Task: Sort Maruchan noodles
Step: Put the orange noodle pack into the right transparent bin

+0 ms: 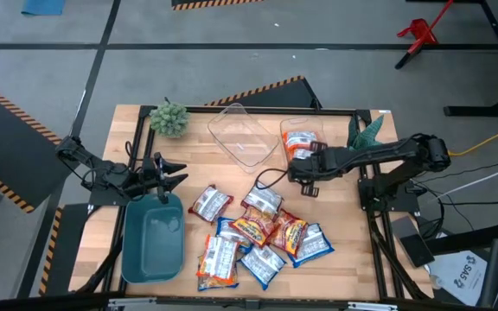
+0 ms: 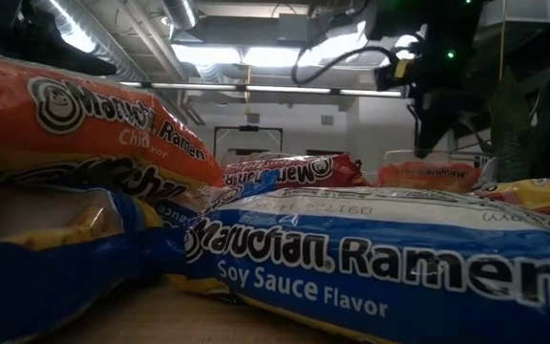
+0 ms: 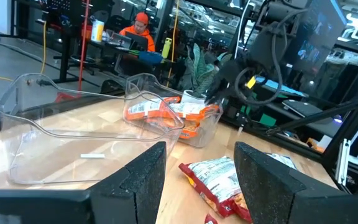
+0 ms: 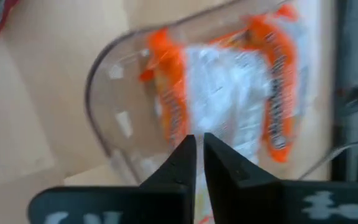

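The right gripper (image 1: 305,170) reaches in from the desk's right edge, fingers clenched on nothing, above a clear bin (image 1: 303,142) holding orange noodle packets (image 4: 229,93). The left gripper (image 1: 173,175) waits, fingers released, over the blue bin (image 1: 152,238) near the left edge.

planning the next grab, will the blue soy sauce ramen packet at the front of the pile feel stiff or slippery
The blue plastic soy sauce ramen packet looks glossy, so it is probably slick to pinch. It bulges and creases, so the wrapper likely flexes. It overlaps neighbouring packets, so pushing it may drag them along.

Orange, blue and red Maruchan noodles (image 1: 258,235) heaped flat on table, orange packets (image 1: 300,141) in clear bin
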Controlling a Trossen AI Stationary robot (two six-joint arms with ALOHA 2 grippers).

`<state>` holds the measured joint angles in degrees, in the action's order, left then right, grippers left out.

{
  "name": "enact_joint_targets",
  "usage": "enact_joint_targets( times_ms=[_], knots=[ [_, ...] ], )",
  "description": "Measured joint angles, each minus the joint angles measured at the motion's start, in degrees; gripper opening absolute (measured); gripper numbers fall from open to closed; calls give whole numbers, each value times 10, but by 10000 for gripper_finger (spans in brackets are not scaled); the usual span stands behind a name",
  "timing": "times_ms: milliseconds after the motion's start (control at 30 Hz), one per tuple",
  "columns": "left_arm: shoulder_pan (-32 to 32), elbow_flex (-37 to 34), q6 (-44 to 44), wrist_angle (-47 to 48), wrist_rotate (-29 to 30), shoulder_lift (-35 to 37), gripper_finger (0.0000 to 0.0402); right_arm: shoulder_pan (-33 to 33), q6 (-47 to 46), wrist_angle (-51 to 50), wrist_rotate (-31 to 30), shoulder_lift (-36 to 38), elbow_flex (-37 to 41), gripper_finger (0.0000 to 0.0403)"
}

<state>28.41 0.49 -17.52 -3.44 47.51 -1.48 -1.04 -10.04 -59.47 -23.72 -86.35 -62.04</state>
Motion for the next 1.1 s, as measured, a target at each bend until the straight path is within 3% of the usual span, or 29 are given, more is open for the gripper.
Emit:
enact_joint_targets(
  times_ms=[100,300,667,933,1100],
  knots=[
    [0,0,0,0,0,0,185,0,5,1,-8,0,-5,42],
    [0,0,0,0,0,0,185,0,17,35,49,0,15,64],
    [0,0,-1,0,0,0,185,51,15,90,70,1,65,60],
    [0,0,-1,0,0,0,185,80,19,99,104,1,65,60],
    [0,0,-8,0,0,0,185,78,27,83,82,0,25,60]
  ],
)
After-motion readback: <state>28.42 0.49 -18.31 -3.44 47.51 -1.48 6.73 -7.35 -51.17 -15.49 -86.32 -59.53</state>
